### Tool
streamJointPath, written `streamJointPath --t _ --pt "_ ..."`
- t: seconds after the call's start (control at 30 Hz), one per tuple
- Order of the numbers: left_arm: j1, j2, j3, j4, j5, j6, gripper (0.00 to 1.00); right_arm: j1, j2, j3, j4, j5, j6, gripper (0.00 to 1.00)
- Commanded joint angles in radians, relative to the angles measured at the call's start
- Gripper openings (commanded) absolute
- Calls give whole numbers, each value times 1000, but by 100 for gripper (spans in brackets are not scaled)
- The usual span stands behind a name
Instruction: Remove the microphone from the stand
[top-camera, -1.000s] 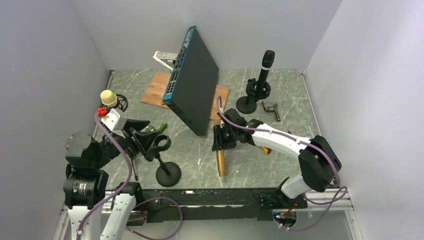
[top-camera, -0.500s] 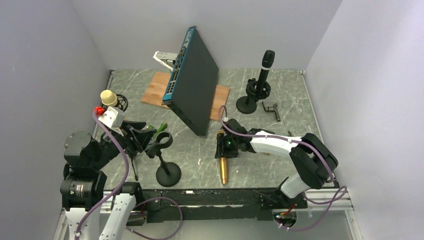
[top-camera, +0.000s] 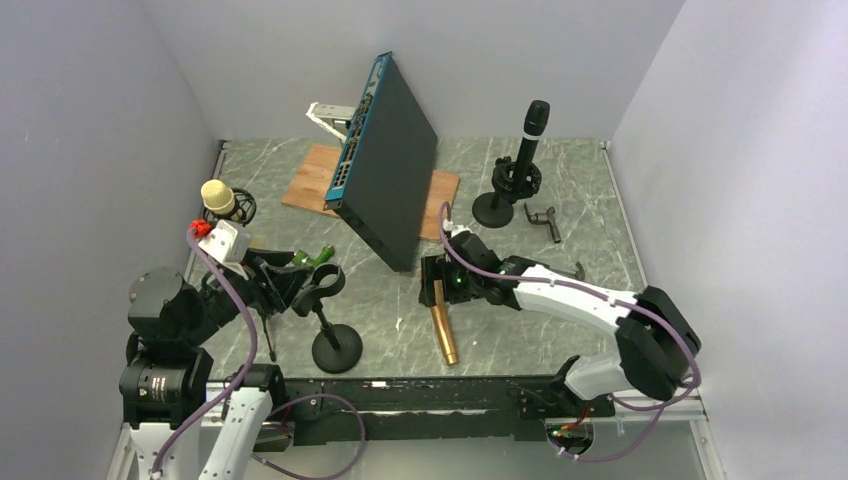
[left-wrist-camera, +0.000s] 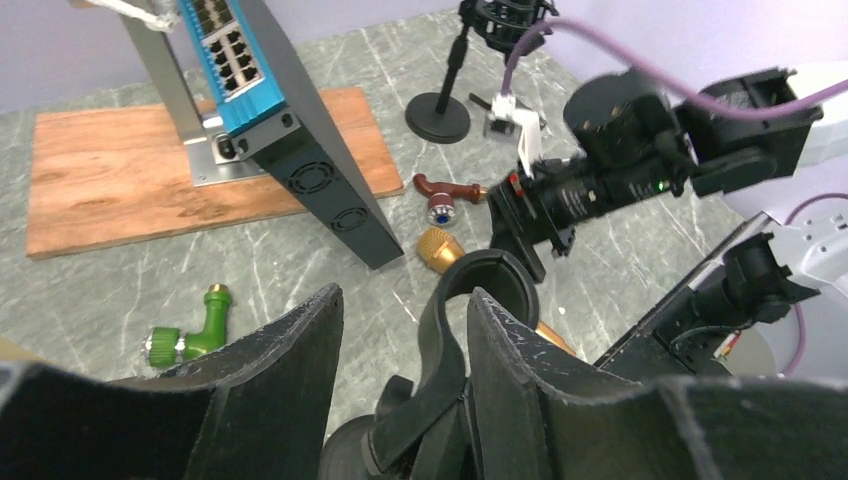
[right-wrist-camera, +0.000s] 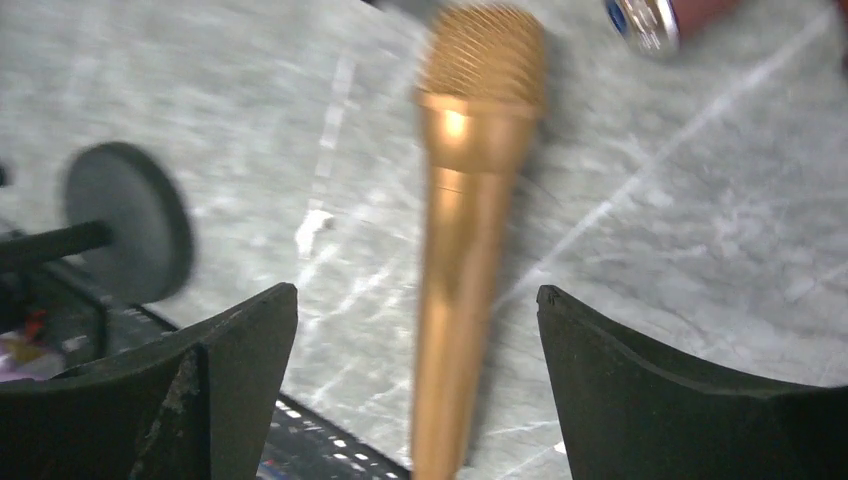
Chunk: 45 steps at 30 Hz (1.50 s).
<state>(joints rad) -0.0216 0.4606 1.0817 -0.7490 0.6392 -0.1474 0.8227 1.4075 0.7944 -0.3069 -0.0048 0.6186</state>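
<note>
Gold mic (top-camera: 441, 325) is already out of the stand (top-camera: 335, 345), lying flat on the tabletop (top-camera: 560, 200) just beside the stand's base on the right-arm side, so job looks basically done imo. Right tool (right-wrist-camera: 415, 295) hovers over it w/ jaws spread wide, touching nothing. Left tool (left-wrist-camera: 405, 300) straddles the stand's empty clip, prob to steady it, but can't tell if it's actually pinching.

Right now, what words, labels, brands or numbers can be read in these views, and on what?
None can be read.
The blue network switch shows rows of ports, but any print beside them is too small to read.
The gold microphone and the empty stand clip show no lettering.
</note>
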Motion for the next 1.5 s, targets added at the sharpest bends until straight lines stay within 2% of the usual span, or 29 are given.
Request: streamJointPath --t 0.0,0.13,0.37,0.5,0.73,0.93,1.0,1.3,1.37,1.47 --pt "0 -14 -17 44 133 9 53 15 -114 129 33 -49 -92 92" --pt "0 -7 -29 57 173 2 52 15 -174 192 109 -187 -129 94" --pt "0 3 -70 51 177 8 39 15 -216 219 376 -458 -51 94" --pt "0 -11 -124 41 181 7 32 18 -182 252 486 -524 24 95" --pt "0 -55 -212 -31 136 23 26 61 -90 329 556 -563 88 96" --pt "-1 -81 -294 -4 90 -63 18 90 -63 325 574 -550 96 96" --pt "-1 -82 -289 -14 32 -87 19 90 -63 320 556 -539 90 96" --pt "-1 -88 -348 -18 46 -187 19 91 -76 260 562 -514 102 96" --pt "0 -98 -327 -12 31 -193 25 90 -77 260 547 -509 90 96" --pt "-1 -84 -268 3 25 -190 39 91 -83 272 489 -485 50 96"
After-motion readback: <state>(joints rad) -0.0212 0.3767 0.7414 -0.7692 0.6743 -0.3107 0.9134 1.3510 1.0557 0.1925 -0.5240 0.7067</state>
